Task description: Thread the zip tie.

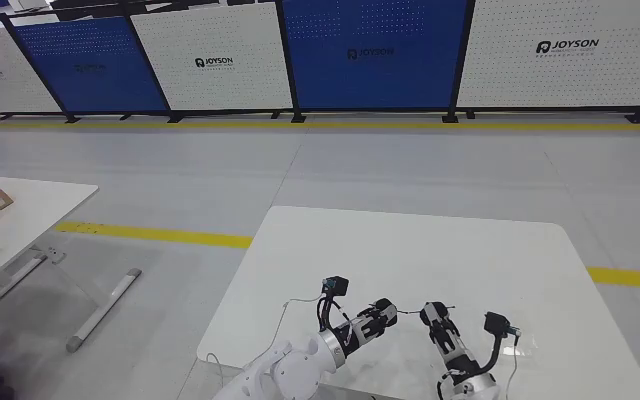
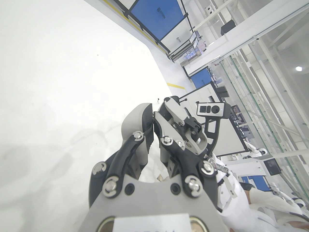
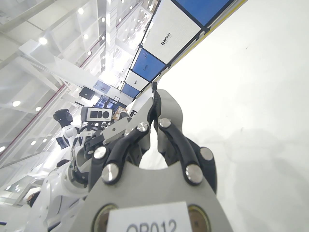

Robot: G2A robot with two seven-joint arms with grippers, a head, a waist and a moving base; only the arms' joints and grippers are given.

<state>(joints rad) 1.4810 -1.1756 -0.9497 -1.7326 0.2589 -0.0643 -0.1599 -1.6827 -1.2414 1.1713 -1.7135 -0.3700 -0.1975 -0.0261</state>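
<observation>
Zip tie (image 3: 154, 87) in right hand (image 3: 155, 98)

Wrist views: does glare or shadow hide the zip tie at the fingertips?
Left wrist view: overhead light washes the table near white, soft grey shadows lie beside the left gripper, and straight posts bow toward the edges. Right wrist view: ceiling lamps flare, yet the zip tie pokes out dark and plain past the right gripper.
</observation>
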